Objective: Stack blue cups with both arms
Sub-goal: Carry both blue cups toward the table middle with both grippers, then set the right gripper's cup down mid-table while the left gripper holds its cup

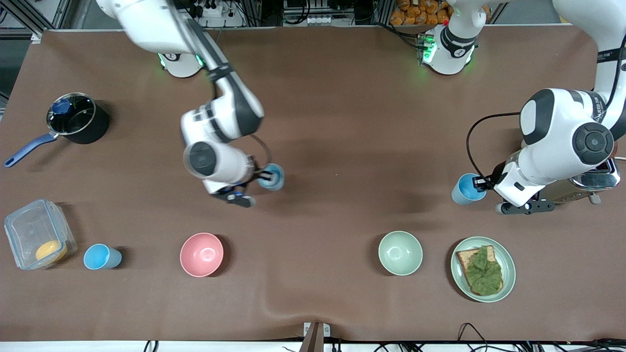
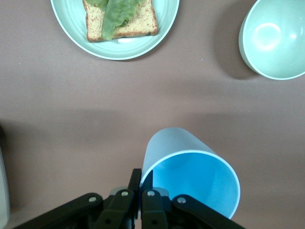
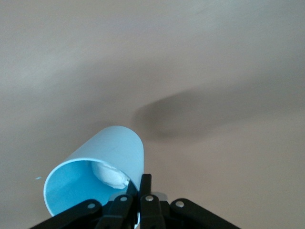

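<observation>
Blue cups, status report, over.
Left gripper shut on sky-blue cup. Right gripper shut on cup with white spot, lifted over mid-table. Not yet stacked. Path clear.

A brown worktop (image 1: 332,122) carries a pink bowl (image 1: 201,254), pale green bowl (image 1: 400,253), plate of toast (image 1: 482,269), blue cup (image 1: 101,257), clear container (image 1: 38,233) and lidded saucepan (image 1: 76,119).

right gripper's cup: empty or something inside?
Not empty: the right gripper pinches the blue cup's rim, and a whitish lump sits inside. What it is, cannot tell.
</observation>
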{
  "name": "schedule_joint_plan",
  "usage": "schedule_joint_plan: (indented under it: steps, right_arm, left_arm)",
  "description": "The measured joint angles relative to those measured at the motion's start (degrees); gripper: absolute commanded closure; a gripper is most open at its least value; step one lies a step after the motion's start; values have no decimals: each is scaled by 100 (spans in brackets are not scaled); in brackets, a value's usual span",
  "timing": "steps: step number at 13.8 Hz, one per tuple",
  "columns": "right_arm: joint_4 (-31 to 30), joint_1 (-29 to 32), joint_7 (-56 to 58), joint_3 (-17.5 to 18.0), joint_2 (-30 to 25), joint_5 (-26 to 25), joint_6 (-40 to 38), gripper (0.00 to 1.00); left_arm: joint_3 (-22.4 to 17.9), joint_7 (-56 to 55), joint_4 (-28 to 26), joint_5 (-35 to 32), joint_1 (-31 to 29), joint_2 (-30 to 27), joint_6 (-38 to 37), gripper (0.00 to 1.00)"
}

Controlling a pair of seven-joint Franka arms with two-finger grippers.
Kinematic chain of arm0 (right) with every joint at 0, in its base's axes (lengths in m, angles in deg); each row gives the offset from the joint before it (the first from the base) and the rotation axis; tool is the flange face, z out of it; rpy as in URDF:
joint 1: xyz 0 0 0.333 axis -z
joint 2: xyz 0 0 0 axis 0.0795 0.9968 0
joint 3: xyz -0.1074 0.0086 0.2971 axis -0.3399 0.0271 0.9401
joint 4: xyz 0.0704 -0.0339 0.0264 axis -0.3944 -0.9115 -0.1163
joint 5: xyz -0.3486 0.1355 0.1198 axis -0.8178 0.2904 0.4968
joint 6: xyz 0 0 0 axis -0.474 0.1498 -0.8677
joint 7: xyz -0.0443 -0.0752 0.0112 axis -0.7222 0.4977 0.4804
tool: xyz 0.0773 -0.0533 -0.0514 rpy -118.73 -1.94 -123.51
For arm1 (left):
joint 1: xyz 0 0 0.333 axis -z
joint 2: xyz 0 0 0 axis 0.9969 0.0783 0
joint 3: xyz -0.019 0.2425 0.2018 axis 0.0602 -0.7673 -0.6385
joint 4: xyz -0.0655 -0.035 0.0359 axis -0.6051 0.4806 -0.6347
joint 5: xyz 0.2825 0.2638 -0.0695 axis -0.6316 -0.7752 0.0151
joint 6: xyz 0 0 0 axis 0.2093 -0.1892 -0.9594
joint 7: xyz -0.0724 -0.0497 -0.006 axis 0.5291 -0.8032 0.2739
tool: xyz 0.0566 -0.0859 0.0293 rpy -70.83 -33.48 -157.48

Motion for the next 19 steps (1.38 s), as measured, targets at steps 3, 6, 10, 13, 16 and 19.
schedule_joint_plan:
  steps: [3, 6, 10, 13, 16, 19]
  right_arm:
    - [408, -478, -110, 2, 444, 172, 216, 100]
    - [748, -718, -110, 21, 704, 354, 340, 100]
    - [791, -926, -110, 53, 813, 366, 561, 100]
    - [799, -990, -110, 72, 894, 367, 636, 67]
    - [810, -1000, -110, 77, 937, 368, 644, 0]
    - [1028, -1001, -109, 65, 934, 369, 651, 0]
  left_arm:
    - [16, -154, 18, 0, 90, 5, -23, 100]
    - [22, -497, 18, 0, 275, 70, -81, 100]
    - [26, -630, 18, 0, 418, 160, -81, 100]
    - [35, -631, 50, 0, 596, 163, -81, 100]
    - [74, -658, 232, 34, 767, 162, -82, 100]
    - [223, -950, 467, 533, 798, 160, -185, 100]
